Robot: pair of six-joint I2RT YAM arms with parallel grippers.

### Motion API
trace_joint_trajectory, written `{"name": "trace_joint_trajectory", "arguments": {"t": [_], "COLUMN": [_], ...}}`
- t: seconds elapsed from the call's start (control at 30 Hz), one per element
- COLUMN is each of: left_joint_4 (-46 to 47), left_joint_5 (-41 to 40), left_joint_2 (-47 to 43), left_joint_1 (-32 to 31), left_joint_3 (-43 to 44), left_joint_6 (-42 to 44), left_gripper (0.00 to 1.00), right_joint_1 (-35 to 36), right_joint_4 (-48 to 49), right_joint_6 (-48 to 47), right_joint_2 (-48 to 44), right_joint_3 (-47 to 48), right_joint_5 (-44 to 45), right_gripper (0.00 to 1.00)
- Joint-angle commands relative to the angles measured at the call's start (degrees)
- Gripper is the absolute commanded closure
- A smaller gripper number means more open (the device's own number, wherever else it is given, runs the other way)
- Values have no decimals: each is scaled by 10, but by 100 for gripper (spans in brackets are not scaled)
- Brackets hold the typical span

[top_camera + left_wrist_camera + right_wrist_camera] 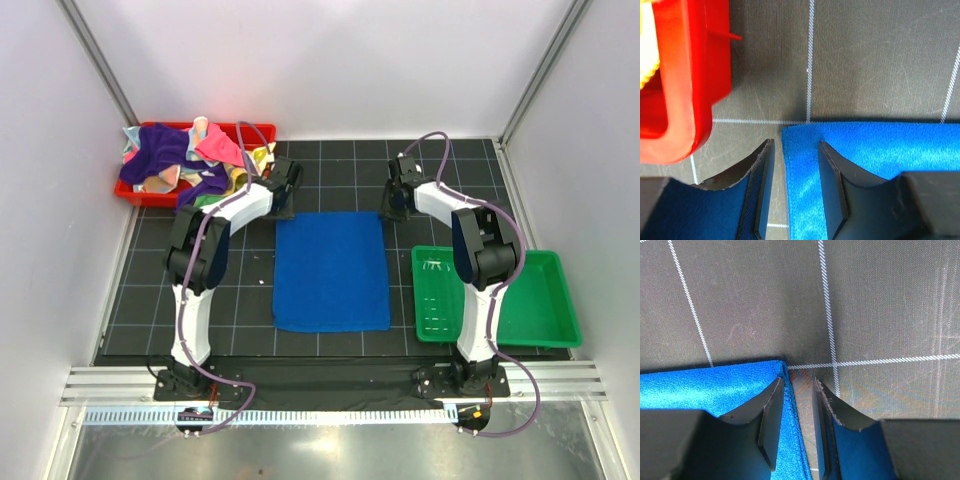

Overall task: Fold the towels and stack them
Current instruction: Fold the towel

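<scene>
left pincer (796,150) spread astride blue towel (880,147) corner | right pincer (798,385) spread astride opposite corner | red tray (690,75) nearby

walls: plain white panels (330,60) | floor: black mat (330,170), white grid | front: metal rail (110,385) | light: bright, even

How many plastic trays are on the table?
2. The red tray is at the far left, full of crumpled towels. The green tray is on the right, partly behind the right arm.
</scene>
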Motion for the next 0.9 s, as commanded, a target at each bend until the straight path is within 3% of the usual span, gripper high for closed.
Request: {"name": "trace_joint_trajectory", "arguments": {"t": [0.0, 0.3, 0.87], "left_joint_4": [38, 114, 135], "left_joint_5": [-13, -8, -6], "left_joint_2": [3, -17, -7], "left_joint_1": [5, 5, 6], "left_joint_3": [-5, -65, -78], "left_joint_6": [4, 0, -7], "left_gripper": [57, 57, 61], "right_joint_1": [10, 14, 27], "right_joint_4": [12, 49, 32], "right_joint_6": [-11, -3, -13], "right_joint_2": [6, -23, 14], "right_joint_3": [12, -12, 19], "right_joint_5": [14, 10, 26], "right_gripper": [64, 64, 64]}}
